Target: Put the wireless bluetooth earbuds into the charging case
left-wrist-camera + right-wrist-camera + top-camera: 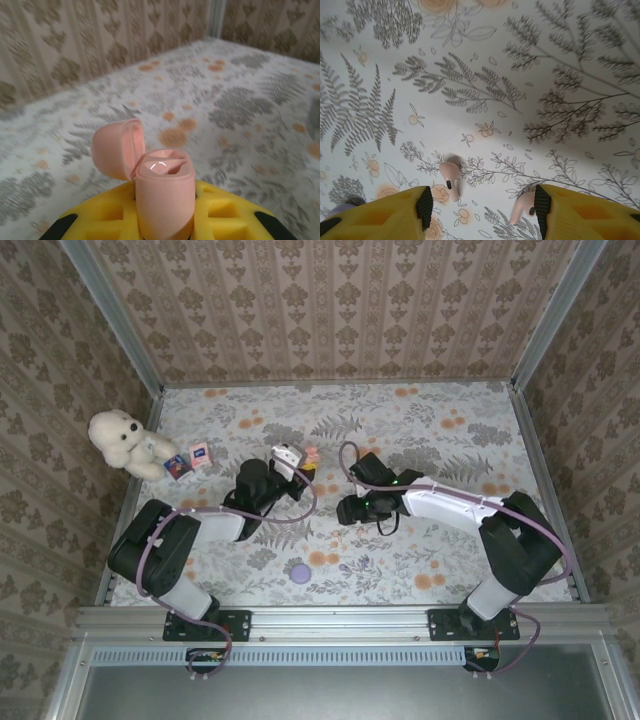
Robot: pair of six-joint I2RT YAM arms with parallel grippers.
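Observation:
A pink charging case [164, 197] stands upright between the yellow fingers of my left gripper [165, 222], its lid [117, 149] hinged open to the left and its sockets showing. From above, the case [311, 453] sits at the tip of the left gripper [292, 464], mid-table. My right gripper [483, 207] is open and points down at the flowered table. Two pink earbuds lie on the table below its fingers: one earbud [449, 179] is nearer the left finger, and the other earbud [522, 207] rests well below the right finger's pad [542, 210]. The right gripper [352, 510] hangs just right of the left one.
A white teddy bear [122, 440] and two small cards [190, 460] sit at the back left. A purple disc [301, 572] lies near the front edge, between the arms. Patterned walls close in the table on three sides.

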